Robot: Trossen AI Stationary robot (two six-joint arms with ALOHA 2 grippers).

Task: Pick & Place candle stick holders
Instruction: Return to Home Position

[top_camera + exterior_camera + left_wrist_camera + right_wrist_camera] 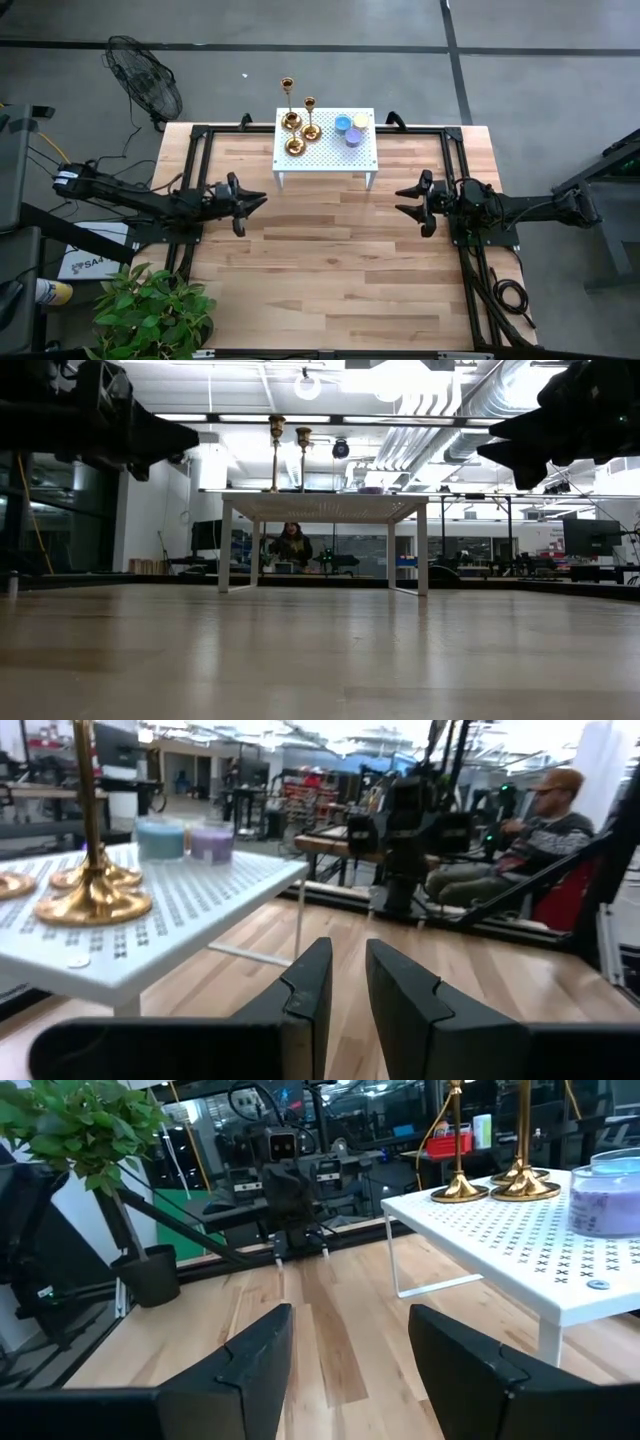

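Three gold candle stick holders (296, 128) stand upright on their round bases on the left part of a small white perforated table (330, 158) at the far middle. Two stems show in the low view (277, 452). The holders also show in the left wrist view (92, 898) and the right wrist view (460, 1184). My left gripper (262, 199) hovers left of the white table, empty, its fingers a narrow gap apart (348, 990). My right gripper (400, 200) hovers right of the white table, half open and empty (350, 1350).
Blue (342, 124), yellow (361, 120) and purple (354, 138) candles sit on the white table's right part. Black frame rails (190, 190) run along the wooden table's sides. A fan (146, 88) and a plant (150, 310) stand off the left. A person (520, 840) sits beyond the table.
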